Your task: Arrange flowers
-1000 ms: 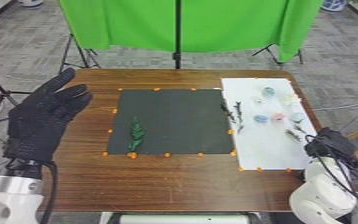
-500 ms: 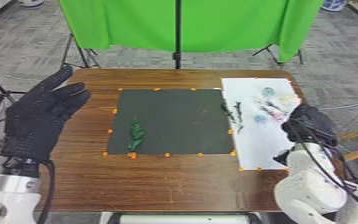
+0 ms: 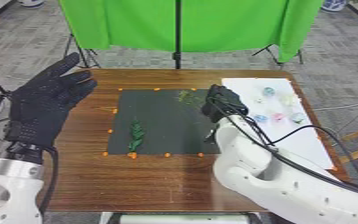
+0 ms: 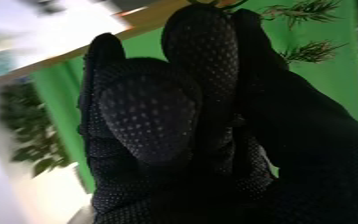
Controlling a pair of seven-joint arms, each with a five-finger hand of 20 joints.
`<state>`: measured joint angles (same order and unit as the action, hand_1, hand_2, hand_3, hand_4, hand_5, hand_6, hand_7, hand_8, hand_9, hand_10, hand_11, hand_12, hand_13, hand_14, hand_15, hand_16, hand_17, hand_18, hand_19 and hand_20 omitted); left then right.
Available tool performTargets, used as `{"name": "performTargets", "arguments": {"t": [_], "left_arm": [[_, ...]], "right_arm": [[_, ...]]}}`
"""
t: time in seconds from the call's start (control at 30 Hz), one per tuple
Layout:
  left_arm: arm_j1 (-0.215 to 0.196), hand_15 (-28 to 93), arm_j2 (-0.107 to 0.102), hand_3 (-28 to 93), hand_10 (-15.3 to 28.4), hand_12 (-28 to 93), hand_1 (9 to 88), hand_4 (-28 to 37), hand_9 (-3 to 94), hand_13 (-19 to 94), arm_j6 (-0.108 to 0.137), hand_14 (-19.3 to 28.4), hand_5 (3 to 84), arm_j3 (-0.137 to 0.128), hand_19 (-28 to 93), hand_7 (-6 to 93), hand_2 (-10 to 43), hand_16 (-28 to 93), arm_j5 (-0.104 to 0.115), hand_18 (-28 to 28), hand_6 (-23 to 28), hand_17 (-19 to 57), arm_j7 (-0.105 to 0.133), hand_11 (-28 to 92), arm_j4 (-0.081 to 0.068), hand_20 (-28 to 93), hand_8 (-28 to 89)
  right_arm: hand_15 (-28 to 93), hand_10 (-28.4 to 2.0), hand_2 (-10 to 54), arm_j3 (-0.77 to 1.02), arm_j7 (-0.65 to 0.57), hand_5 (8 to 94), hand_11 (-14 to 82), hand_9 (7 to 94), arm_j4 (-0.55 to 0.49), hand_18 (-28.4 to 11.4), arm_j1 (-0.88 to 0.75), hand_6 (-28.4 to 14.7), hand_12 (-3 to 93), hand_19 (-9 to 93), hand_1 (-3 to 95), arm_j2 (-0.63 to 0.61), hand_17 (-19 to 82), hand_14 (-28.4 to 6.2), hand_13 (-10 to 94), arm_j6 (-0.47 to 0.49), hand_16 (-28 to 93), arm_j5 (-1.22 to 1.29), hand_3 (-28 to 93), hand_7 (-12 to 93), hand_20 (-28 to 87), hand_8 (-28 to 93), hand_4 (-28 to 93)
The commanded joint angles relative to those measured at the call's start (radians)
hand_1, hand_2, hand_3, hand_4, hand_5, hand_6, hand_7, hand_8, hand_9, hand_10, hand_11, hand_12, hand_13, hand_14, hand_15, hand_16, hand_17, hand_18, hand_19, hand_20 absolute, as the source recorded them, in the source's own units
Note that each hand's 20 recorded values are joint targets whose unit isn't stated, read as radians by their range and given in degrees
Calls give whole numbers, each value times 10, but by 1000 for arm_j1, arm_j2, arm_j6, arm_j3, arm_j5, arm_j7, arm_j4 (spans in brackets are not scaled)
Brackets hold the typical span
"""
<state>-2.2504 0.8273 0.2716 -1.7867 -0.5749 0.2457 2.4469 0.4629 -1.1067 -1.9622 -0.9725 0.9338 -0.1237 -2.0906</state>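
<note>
Over the black mat's [image 3: 171, 120] edge, the right hand [image 3: 226, 100] is pinching a sprig [image 3: 190, 97], left hand [image 3: 44, 100] open. One leafy stem [image 3: 136, 135] is lying placed, blossoms [image 3: 269, 92] waiting.

A brown wooden table [image 3: 149, 185] carries a black sheet [image 3: 171, 132] and a white sheet [image 3: 244, 86] (orange bits [image 3: 132, 155] edging both).
</note>
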Motion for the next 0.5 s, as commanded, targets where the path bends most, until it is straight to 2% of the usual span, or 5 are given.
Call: {"name": "performTargets", "arguments": {"t": [0.03,0.2,0.23,0.33,0.5], "left_arm": [[43,509,-21,794,219,117,242,-201,343,232,-22,283,372,22,545,162,64,-86,-3,241,97,-105,-13,295,-24,167,-105],[72,509,-34,794,218,117,242,-201,343,232,-41,284,372,43,546,161,64,-86,3,241,97,-105,2,295,-38,167,-105],[104,509,-41,794,218,117,242,-201,343,232,-48,283,372,60,546,161,64,-87,4,242,97,-105,-7,295,-48,167,-105],[149,509,-52,795,219,117,242,-201,343,232,-66,283,372,88,546,162,63,-86,7,241,97,-105,-5,295,-64,167,-105],[175,510,-54,795,218,117,242,-201,343,232,-83,284,372,105,546,162,64,-87,8,241,97,-105,-11,295,-75,167,-105]], "right_arm": [[595,-102,-95,-100,7,896,361,937,44,-193,118,-26,216,932,548,139,465,-60,914,16,197,53,705,223,-84,138,-259],[596,-103,-95,-176,-2,895,366,936,117,-195,158,-25,213,932,543,185,464,-59,914,34,199,103,708,226,-78,141,-247],[598,-103,-95,-176,-11,894,371,936,130,-195,158,-24,211,932,539,190,463,-60,914,49,200,123,711,228,-75,144,-238],[602,-103,-95,-191,-20,892,378,935,154,-196,160,-23,207,932,535,201,461,-59,913,52,200,158,711,235,-68,147,-226],[608,-102,-95,-206,-45,891,389,934,179,-199,146,-23,205,932,532,225,459,-59,913,65,200,166,710,242,-59,146,-219]]}}
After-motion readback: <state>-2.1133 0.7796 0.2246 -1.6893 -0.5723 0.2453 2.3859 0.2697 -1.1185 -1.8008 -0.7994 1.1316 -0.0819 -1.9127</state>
